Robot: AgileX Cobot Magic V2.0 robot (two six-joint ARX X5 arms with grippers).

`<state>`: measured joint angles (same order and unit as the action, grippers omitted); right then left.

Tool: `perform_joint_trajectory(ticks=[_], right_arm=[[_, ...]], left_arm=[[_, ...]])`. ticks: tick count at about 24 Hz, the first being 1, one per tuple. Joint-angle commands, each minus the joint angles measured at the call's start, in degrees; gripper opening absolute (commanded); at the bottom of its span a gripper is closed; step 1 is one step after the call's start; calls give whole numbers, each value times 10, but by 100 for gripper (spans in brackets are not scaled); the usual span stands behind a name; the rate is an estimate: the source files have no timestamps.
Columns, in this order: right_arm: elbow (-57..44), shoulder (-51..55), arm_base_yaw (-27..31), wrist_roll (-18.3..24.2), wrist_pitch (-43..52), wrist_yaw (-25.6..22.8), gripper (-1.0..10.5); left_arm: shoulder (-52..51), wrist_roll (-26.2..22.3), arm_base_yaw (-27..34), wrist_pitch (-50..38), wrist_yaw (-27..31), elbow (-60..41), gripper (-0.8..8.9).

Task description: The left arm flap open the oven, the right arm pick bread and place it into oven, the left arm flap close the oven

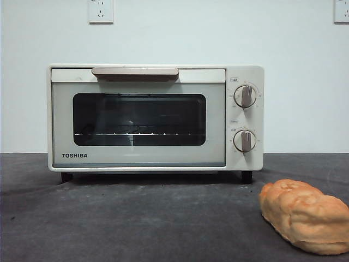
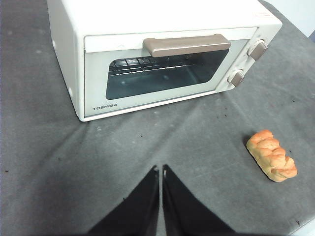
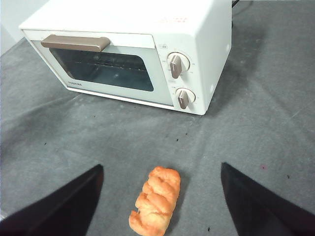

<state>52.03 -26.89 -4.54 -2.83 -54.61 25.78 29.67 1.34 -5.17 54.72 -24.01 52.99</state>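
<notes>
- The oven (image 1: 155, 117) stands on the grey table (image 1: 136, 218) with its dark glass door closed and the beige bar handle (image 1: 135, 71) running along the door's upper edge.
- Through the glass a wire rack (image 1: 131, 132) shows, and two round knobs (image 1: 245, 96) sit one above the other on the panel beside the door.
- The bread (image 1: 304, 215) lies on the table in front of the oven, off toward the knob side and well apart from it, with nothing touching it.
- The left claw (image 2: 161, 169) hangs above bare table in front of the oven door, clenched, its two black jaws pressed almost together with only a thin slit between them and nothing held.
- The right claw (image 3: 162, 169) hovers over the bread (image 3: 155, 199) with its jaws spread wide to either side of the loaf; it seems to hang clear above it, though the height is hard to judge.
- Two wall sockets (image 1: 101, 11) sit high on the white wall behind the oven.
</notes>
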Motion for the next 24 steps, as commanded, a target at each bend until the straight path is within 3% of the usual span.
perform_joint_trajectory(ticks=[1,10,16,24], right_arm=[[8,-3,-7,-5,5,1,402],[1,-23,-35,-37,-23,-3,401],[-56,-27,-52,-58,-14,-2,401],[-181,-38,-114,-138,94,-3,401]], left_arm=[[2,-7,-2,-3,-2,10,16],[2,-7,-2,-3,-2,10,16],[2,-7,-2,-3,-2,10,16],[3,-7,-2,-3,-2,10,16]])
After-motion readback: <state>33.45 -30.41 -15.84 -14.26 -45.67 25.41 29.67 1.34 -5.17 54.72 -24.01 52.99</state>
